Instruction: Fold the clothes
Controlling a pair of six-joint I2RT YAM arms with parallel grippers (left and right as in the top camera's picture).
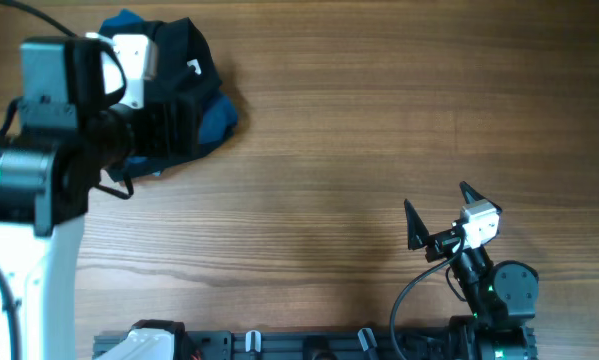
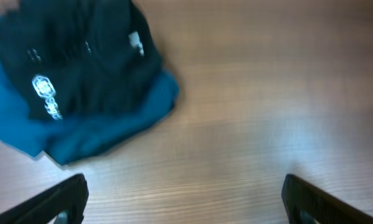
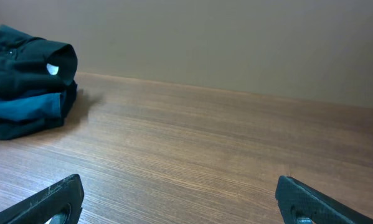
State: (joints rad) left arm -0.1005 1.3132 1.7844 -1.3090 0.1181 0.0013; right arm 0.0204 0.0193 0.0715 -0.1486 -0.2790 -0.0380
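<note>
Shirt (image 1: 179, 45) lies on blue garments (image 1: 222, 118) at ten o'clock, beneath left arm (image 1: 39, 170); open table (image 1: 379, 100) toward three. Left gripper (image 2: 185, 186), right gripper (image 1: 436, 195) spread wide, empty.

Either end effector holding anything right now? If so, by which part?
Nothing is held. The left end effector is open, its fingers short of the black shirt. The right end effector is open too, well away from it.

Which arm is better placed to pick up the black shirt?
Left. The left gripper, open, is high above the black shirt on the blue bundle. The right gripper, also open, is far across the table by its base.
</note>
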